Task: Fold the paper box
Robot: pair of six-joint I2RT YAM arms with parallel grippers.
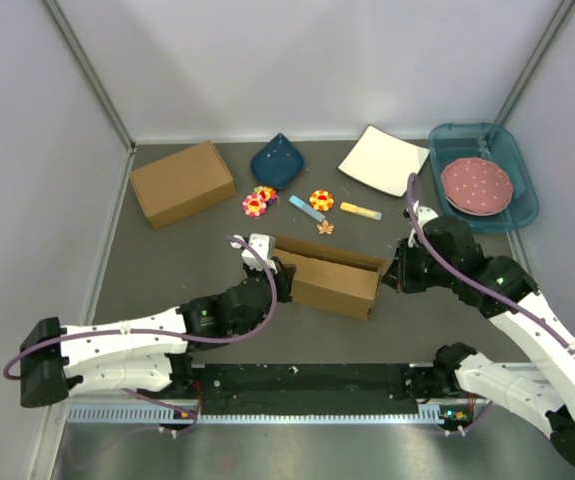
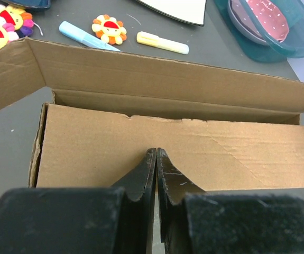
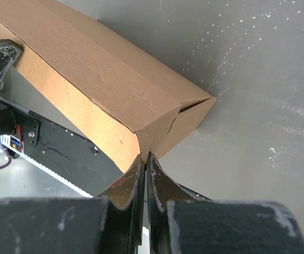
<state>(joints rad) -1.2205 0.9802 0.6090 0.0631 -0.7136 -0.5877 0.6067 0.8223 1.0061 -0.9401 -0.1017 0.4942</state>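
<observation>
The paper box [image 1: 332, 285] sits in the middle of the table [image 1: 167, 300], nearer the arms than the flower toys [image 1: 260, 202] and the yellow marker [image 1: 360, 210], and well apart from the blockier cardboard box [image 1: 182, 183] at the far left. It is already raised into a shallow tray. Its long axis runs left to right across the table, with the right end swung a little nearer the arms, and its open side faces up. The lid flap [image 2: 167, 74] stands along the far long edge and leans away from the arms, not yet brought over. The left gripper [image 1: 285, 280] is at the box's left end. In its wrist view the jaws are drawn together to a thin slit with nothing seen between them, and the tips press on the front panel [image 2: 114, 143]. The right gripper [image 1: 391, 274] is fully closed and empty, its tips touching the corner of the right end. The step in hand looks like squaring and seating the walls, with the two arms bracing the box from either end. The next move probably calls for pushing the front panel fully home while the other arm steadies the tray. One gripper then has to get behind the lid flap and swing it forward along the long axis without pushing the light box across the table.
</observation>
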